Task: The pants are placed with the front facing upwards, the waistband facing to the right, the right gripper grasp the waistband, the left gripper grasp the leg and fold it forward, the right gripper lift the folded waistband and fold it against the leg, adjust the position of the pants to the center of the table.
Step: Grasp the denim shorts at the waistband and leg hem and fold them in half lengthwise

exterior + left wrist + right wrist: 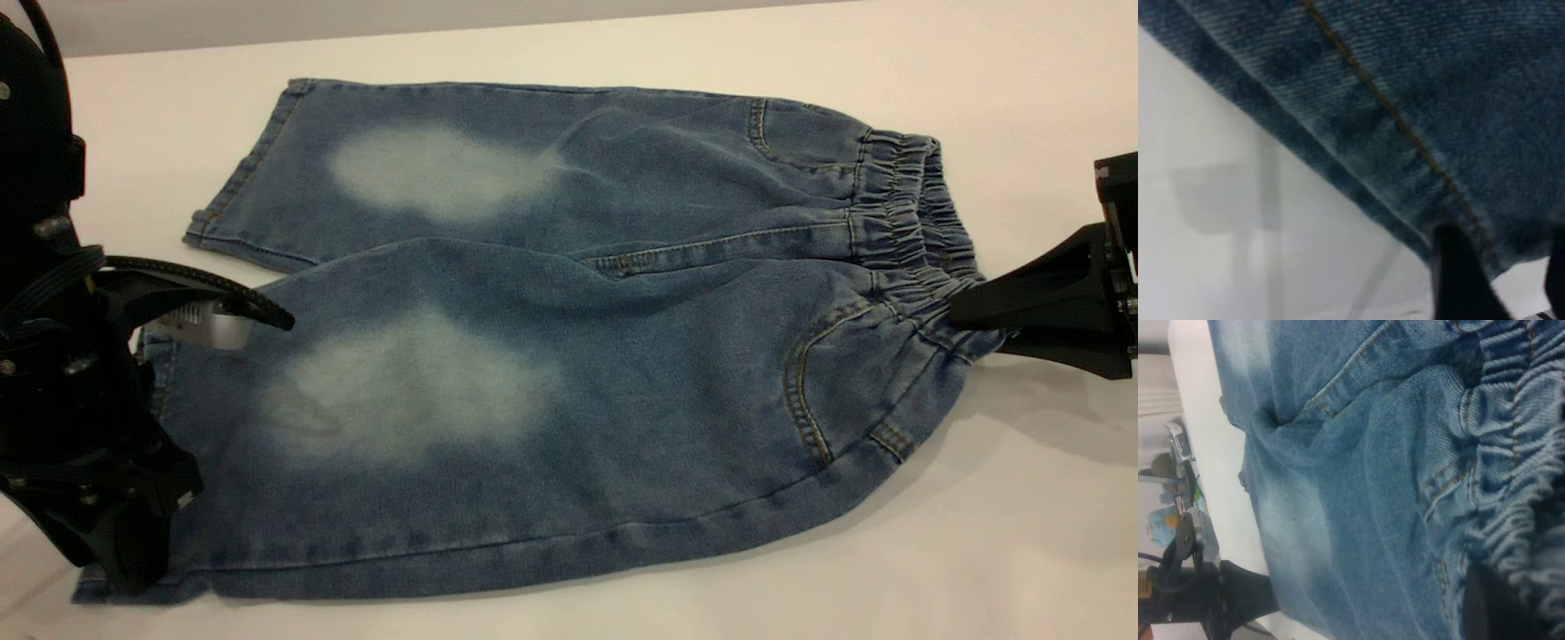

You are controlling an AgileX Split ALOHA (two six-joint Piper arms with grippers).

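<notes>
One pair of pants lies flat on the table, front up, two legs, one pale patch on each, waistband at the right. Right gripper is clenched on the waistband's near end. Left gripper sits over the near leg's hem; cannot tell its grip.

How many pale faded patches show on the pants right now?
2: one faded patch on the far leg, one on the near leg, both on the upward face; any underneath are hidden.
</notes>
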